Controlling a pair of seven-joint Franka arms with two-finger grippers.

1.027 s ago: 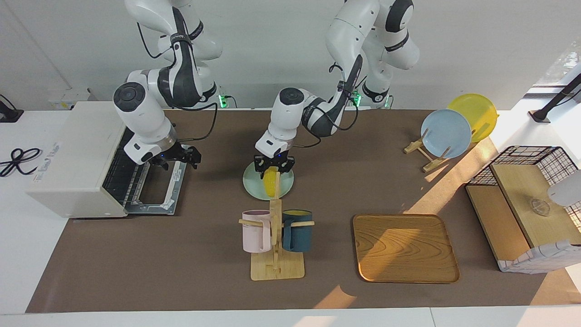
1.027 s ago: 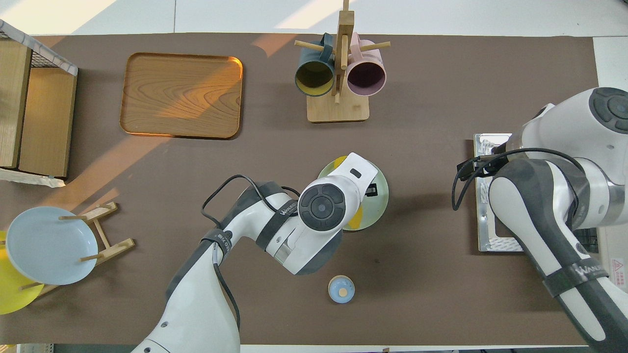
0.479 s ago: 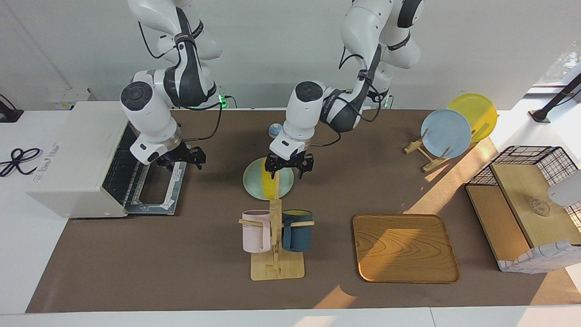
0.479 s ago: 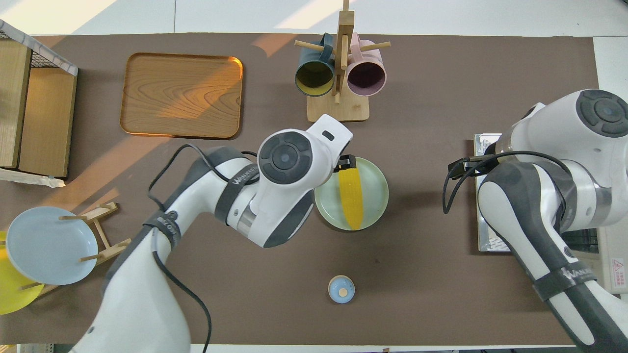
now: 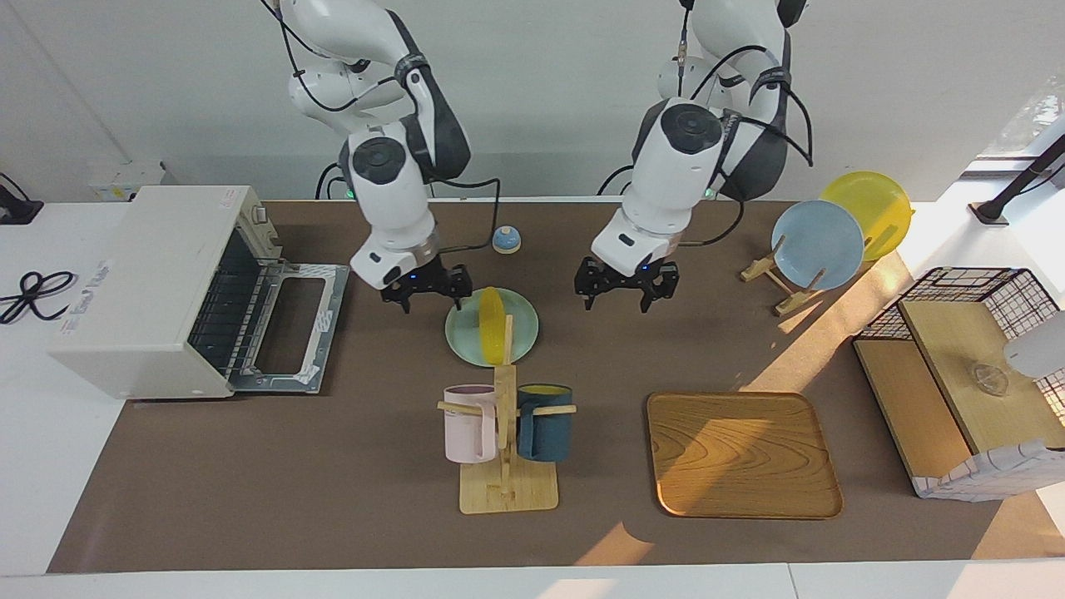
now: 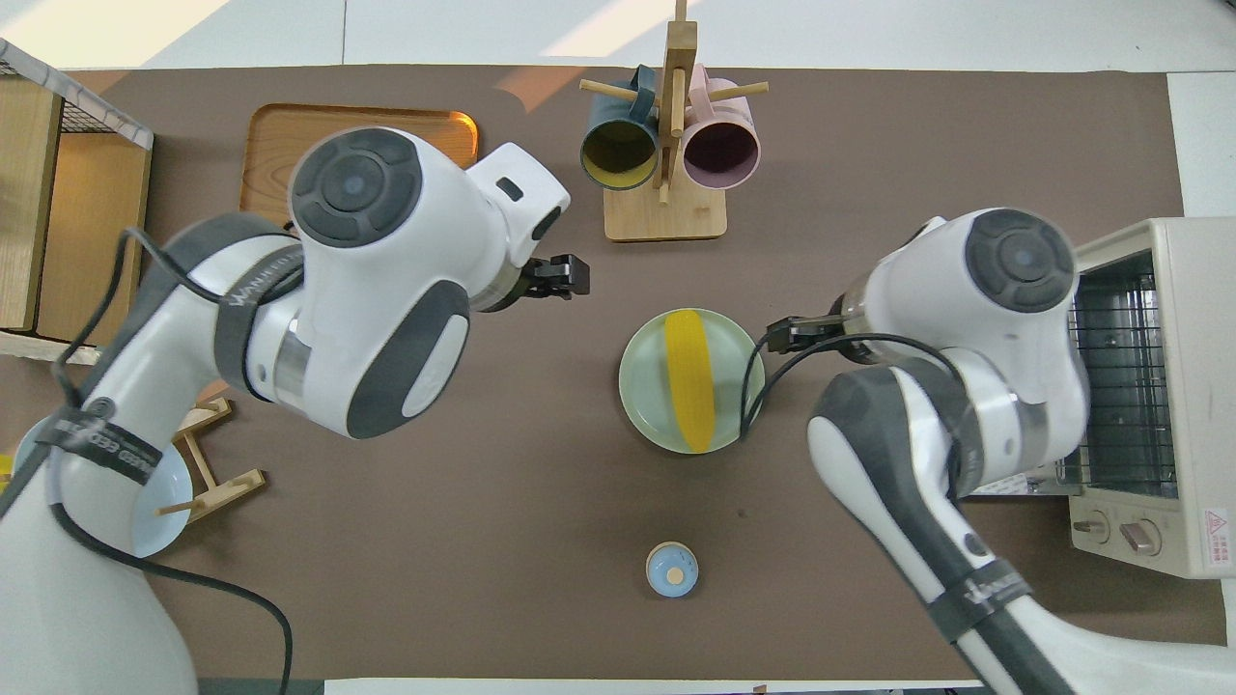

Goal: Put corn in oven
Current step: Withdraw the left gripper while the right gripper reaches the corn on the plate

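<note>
The yellow corn (image 5: 492, 323) (image 6: 689, 380) lies free on a pale green plate (image 5: 466, 337) (image 6: 642, 386) mid-table. My left gripper (image 5: 617, 301) (image 6: 565, 277) hangs open and empty over the mat beside the plate, toward the left arm's end. My right gripper (image 5: 428, 298) hangs open and empty just off the plate's rim, between the plate and the oven. In the overhead view that gripper's fingers are in plain sight. The white oven (image 5: 141, 283) (image 6: 1173, 386) stands at the right arm's end, its door (image 5: 291, 323) folded down flat and the wire rack showing.
A wooden mug rack (image 5: 507, 466) with a pink and a dark blue mug stands just farther out than the plate. A wooden tray (image 5: 740, 453), a stand with a blue and a yellow plate (image 5: 819, 243) and a wire basket (image 5: 965, 366) fill the left arm's end. A small blue bell (image 5: 506, 240) sits near the robots.
The left gripper opened, left the corn on the plate, rose and swung away toward its own end. The right gripper moved from the oven door to beside the plate.
</note>
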